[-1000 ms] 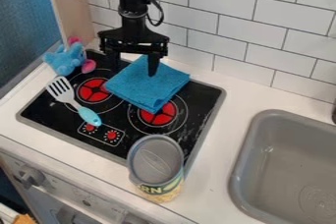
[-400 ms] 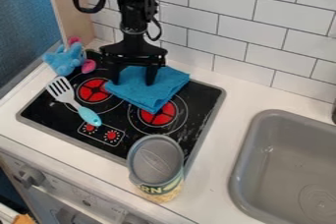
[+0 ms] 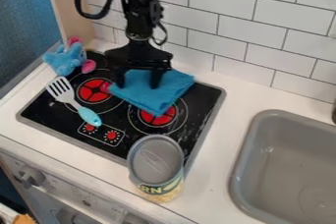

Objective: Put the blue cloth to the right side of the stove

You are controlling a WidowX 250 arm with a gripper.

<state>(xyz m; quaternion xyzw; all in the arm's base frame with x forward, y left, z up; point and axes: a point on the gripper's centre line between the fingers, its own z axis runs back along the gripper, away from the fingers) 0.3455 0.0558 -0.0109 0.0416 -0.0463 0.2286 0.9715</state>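
Blue cloth [image 3: 156, 99], roughly square, corner toward can [image 3: 155, 161]

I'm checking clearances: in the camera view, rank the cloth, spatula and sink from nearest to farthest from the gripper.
1. Cloth: at the gripper, on the stove.
2. Spatula: on the stove, picture left.
3. Sink: right of the stove.
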